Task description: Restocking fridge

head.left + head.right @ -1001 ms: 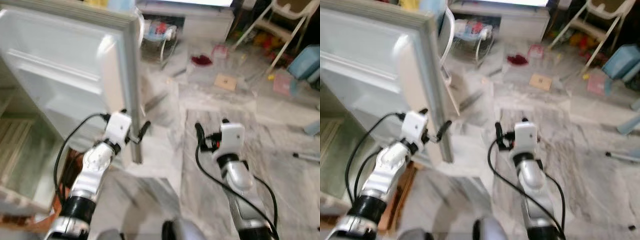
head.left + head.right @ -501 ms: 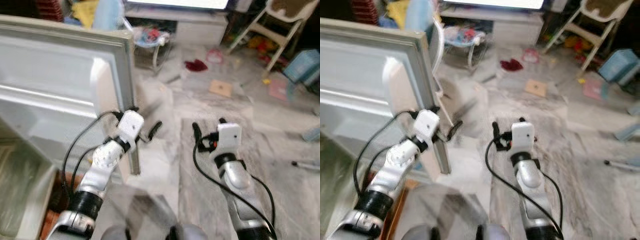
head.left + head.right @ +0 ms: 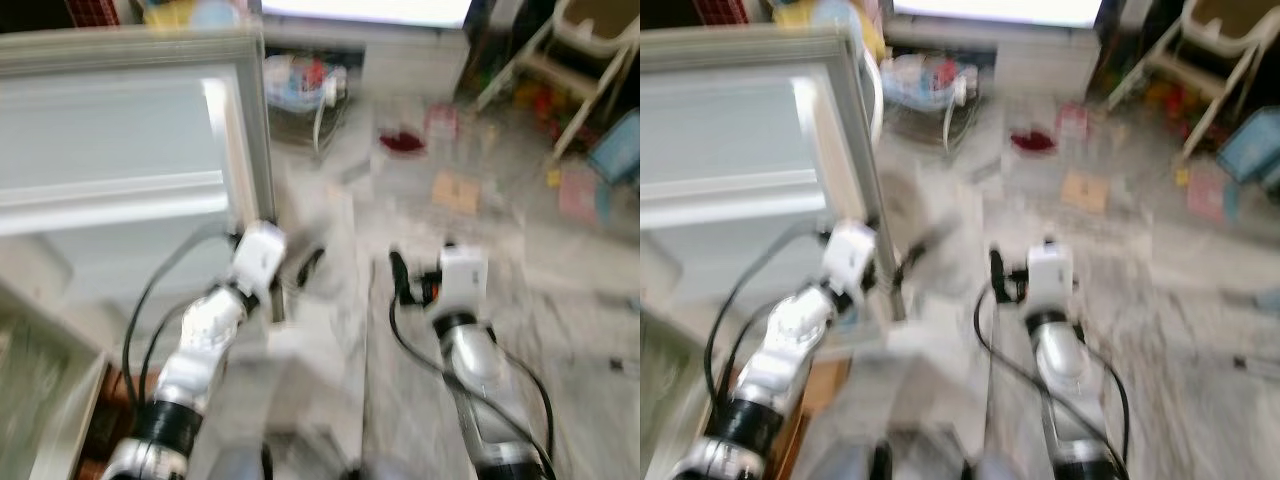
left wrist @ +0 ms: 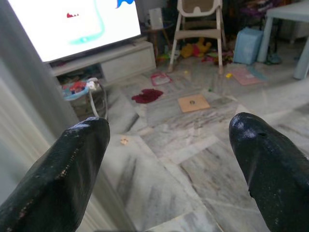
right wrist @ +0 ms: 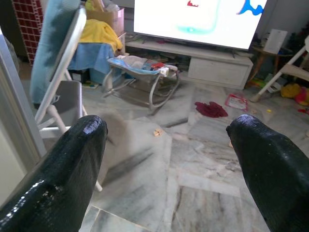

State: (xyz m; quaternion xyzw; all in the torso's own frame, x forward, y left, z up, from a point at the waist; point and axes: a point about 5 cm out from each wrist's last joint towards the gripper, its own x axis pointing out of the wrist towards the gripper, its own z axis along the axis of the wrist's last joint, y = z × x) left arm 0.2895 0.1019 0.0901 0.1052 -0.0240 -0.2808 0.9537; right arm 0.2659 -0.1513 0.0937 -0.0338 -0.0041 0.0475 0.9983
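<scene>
Fridge door open, upper left of frame, blurred; left gripper spread wide, empty, just beside door's edge at centre-left; right gripper wide, empty, centre-right over marble floor; likely door-handling step; next: fetch stock.

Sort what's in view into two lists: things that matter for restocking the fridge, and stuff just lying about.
For the job:
- fridge door, standing open
- left gripper, open, at the door's edge
- right gripper, open, held over the floor

Lying about:
- baby bouncer
- red cloth
- tan square board
- high chair
- TV
</scene>
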